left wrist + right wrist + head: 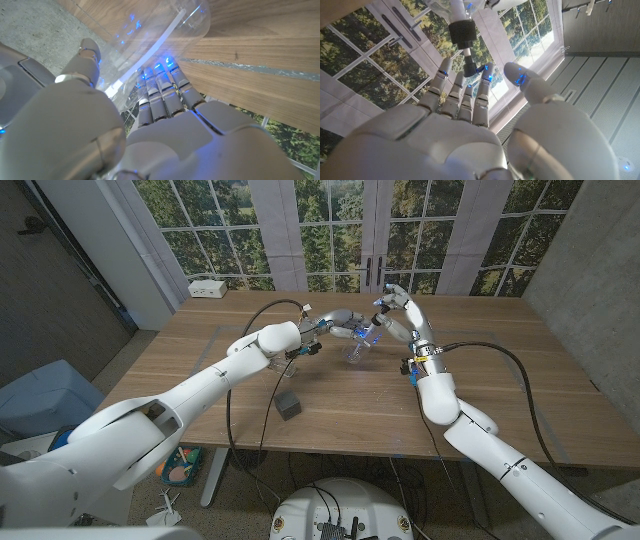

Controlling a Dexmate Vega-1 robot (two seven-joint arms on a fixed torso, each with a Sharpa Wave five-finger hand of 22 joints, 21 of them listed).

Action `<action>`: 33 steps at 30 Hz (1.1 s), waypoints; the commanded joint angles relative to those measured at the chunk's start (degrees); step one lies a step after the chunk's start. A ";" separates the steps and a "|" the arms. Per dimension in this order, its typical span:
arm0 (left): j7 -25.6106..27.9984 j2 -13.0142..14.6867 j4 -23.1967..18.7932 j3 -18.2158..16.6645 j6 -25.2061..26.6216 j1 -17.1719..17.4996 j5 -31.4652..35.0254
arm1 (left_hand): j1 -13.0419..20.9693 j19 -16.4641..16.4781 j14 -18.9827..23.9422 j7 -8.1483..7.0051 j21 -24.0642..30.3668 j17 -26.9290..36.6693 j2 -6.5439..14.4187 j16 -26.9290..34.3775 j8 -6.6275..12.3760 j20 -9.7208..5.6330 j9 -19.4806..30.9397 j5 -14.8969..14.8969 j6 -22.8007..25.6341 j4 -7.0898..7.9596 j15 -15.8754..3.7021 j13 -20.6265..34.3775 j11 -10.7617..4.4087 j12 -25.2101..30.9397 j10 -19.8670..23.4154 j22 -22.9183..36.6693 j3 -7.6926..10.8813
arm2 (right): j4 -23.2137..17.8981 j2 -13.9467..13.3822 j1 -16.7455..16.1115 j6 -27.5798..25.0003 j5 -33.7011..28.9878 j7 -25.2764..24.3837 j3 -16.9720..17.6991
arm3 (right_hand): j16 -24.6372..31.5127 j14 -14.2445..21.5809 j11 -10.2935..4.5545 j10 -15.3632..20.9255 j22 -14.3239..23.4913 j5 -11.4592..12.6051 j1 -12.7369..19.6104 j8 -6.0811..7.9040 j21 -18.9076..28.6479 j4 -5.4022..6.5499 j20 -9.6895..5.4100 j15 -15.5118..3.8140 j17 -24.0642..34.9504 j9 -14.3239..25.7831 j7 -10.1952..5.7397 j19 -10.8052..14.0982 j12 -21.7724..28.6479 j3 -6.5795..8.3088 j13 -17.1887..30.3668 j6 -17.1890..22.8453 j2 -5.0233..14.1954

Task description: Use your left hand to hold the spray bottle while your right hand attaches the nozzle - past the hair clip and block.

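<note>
My left hand point(338, 326) grips the clear spray bottle point(358, 348) and holds it tilted above the far middle of the table. In the left wrist view its fingers point(162, 92) wrap the see-through bottle point(165, 30). The black nozzle point(461, 31) sits at the bottle's neck, its thin head reaching down among my right hand's fingertips point(487, 72). My right hand point(397, 312) stands just right of the bottle top, fingers spread, thumb apart from the nozzle. From the right wrist view, the right hand point(470, 130) touches the nozzle head without closing round it.
A grey block point(290, 407) lies on the wooden table point(480, 380) nearer me, left of centre. A small clear thing, maybe the hair clip point(294, 360), sits under my left forearm. A white box point(208, 288) stands at the far left corner. Cables trail from both arms.
</note>
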 commanded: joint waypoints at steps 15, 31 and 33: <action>-0.04 0.30 -0.80 -0.41 -0.54 0.60 -0.34 | 10.45 -0.36 -0.16 -2.64 0.53 0.15 10.63 -0.05 0.35 0.24 0.08 0.43 23.46 1.82 -8.26 0.19 -6.81 0.34 6.47 0.19 1.59 | -0.52 0.29 -1.07 -4.97 0.83 -4.62 0.61 | 0.40 -0.05 0.83 -0.23 0.14 -0.46 -1.29 -0.13 0.59 0.31 0.29 0.42 0.08 -1.05 1.70 1.89 0.81 -0.89 -0.22 2.23 0.39; 0.09 0.23 -1.88 -0.21 0.41 0.69 0.10 | 10.42 -0.42 -0.19 -2.58 0.67 0.16 10.68 -0.05 0.34 0.23 0.11 0.43 23.48 1.90 -8.18 0.19 -6.78 0.35 6.44 0.18 1.57 | -1.02 -0.36 -3.78 -2.31 0.58 -7.87 2.01 | 1.12 1.17 0.90 2.38 0.14 -0.19 -1.48 3.98 0.56 0.23 0.61 -0.23 0.08 1.26 2.51 2.28 1.76 -0.79 -0.13 7.33 0.59; 0.11 0.23 -2.05 -0.17 0.56 0.73 0.17 | 10.46 -0.41 -0.20 -2.55 0.69 0.15 10.65 -0.06 0.33 0.23 0.11 0.43 23.48 1.86 -8.20 0.19 -6.79 0.36 6.47 0.18 1.57 | -0.95 -0.51 -4.02 -1.63 0.32 -8.14 2.09 | 1.19 1.31 0.84 2.61 0.14 -0.11 -1.40 4.56 0.54 0.19 0.62 -0.45 0.07 1.72 2.40 2.27 1.80 -0.72 -0.11 7.80 0.60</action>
